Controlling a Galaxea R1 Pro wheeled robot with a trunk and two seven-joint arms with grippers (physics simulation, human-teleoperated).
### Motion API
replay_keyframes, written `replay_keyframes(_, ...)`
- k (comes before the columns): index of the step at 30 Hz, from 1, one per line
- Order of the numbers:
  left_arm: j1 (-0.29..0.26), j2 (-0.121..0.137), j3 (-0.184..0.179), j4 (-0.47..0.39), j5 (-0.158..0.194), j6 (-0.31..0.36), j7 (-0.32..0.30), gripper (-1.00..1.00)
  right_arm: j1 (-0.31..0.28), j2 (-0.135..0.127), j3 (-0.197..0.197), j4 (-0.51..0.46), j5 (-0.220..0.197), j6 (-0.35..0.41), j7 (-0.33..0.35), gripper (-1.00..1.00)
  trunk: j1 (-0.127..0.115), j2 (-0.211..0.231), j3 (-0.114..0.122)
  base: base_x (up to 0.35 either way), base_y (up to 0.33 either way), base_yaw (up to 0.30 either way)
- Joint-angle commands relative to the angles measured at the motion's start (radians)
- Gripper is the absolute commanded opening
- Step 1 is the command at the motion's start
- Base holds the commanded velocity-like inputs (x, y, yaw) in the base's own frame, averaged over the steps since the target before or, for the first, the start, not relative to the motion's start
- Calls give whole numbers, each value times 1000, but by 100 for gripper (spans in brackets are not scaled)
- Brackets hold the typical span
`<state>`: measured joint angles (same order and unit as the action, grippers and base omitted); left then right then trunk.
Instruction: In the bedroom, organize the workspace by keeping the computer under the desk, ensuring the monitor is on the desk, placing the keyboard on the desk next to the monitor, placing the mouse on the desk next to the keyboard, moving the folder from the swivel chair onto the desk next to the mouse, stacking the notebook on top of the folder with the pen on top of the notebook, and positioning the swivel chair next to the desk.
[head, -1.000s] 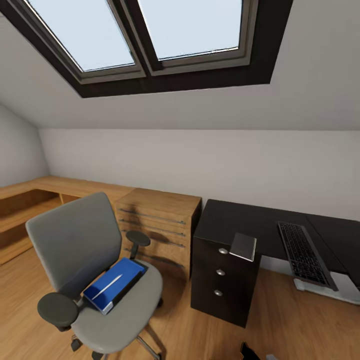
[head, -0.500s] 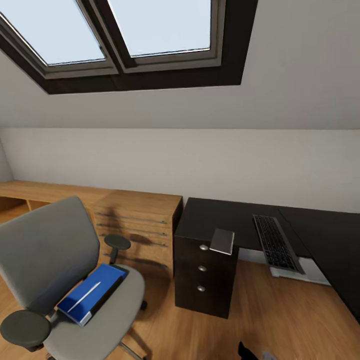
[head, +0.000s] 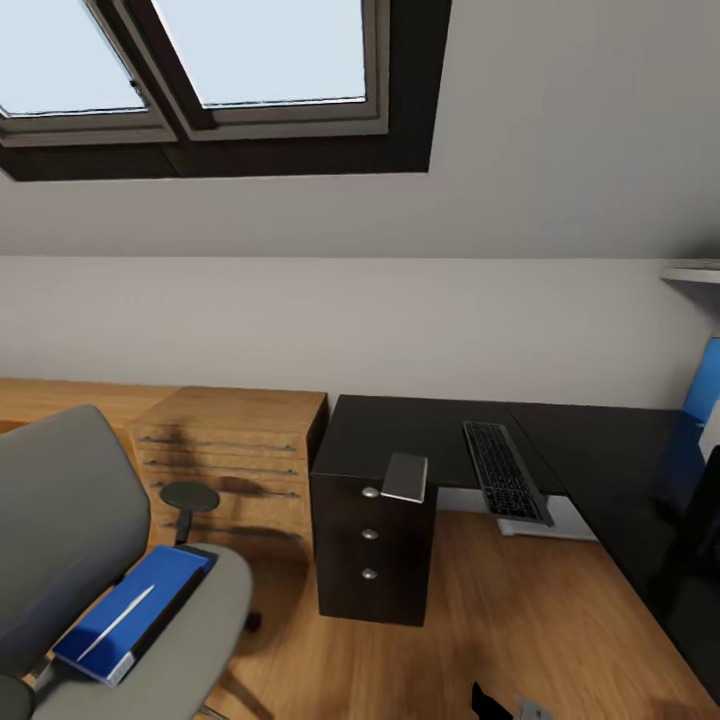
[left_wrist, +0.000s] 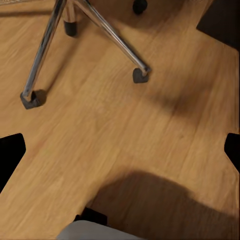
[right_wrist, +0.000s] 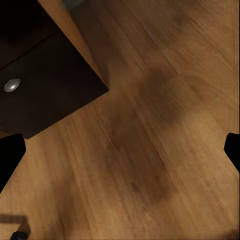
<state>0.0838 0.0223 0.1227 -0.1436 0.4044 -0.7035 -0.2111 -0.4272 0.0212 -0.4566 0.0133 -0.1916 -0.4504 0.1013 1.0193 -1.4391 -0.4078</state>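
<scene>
desk (head: 420, 435) stands against the far white wall under the sloping ceiling, its glossy black top running rightwards and turning toward the camera along the right edge of the head view, with a black drawer block (head: 370, 545) of three round silver knobs at its left end. keyboard (head: 502, 470) lies on the desk top with its near end jutting past the front edge, and a small grey flat notebook (head: 405, 477) rests on the corner above the drawers, also overhanging. light-wood cabinet (head: 225, 450) sits just beside the desk on its left. swivel chair (head: 70, 560) fills the lower left of the head view, well apart from the desk, its grey backrest turned toward the camera and one black armrest (head: 189, 496) showing. folder (head: 130, 612), bright blue, lies flat on the chair seat, and a thin pale pen (head: 116, 622) lies on top of it. two skylights (head: 200, 60) open in the slope overhead. in the left wrist view the chair's chrome base (left_wrist: 85, 30) with its dark castors stands on the wooden floor (left_wrist: 125, 130); left gripper (left_wrist: 120, 152) shows only as dark finger tips at the frame's two edges, spread wide and holding nothing. in the right wrist view right gripper (right_wrist: 120, 150) looks the same, tips far apart and empty, above floor beside a corner of the drawer block with one silver knob (right_wrist: 12, 85).
</scene>
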Motion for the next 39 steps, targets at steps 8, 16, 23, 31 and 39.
replay_keyframes(8, 1, -53, 8, -95, -139, 42, 107, 100, -1, -2, -2, 1, -4, -4, 9, 100, 0, -1, -1, 0, 0, -266)
replay_keyframes(16, 1, -98, 9, -241, -334, 306, 290, 100, 4, -2, -2, 1, 45, -4, 9, 100, 0, -1, -1, 0, 0, -265)
replay_keyframes(23, 1, -120, 9, -337, -382, 419, 334, 100, 8, -2, -2, 2, 69, -4, 8, 100, 0, -1, -1, 0, 0, -266)
replay_keyframes(31, 0, -159, 8, -388, -393, 457, 348, 100, 8, -5, -1, 0, 80, -8, 8, 100, 0, -1, -1, 0, 0, -265)
replay_keyframes(39, -9, -172, 8, -492, -394, 662, 351, 100, 8, -9, -2, 0, 159, -21, 8, 100, 0, -1, -1, 0, 0, -162)
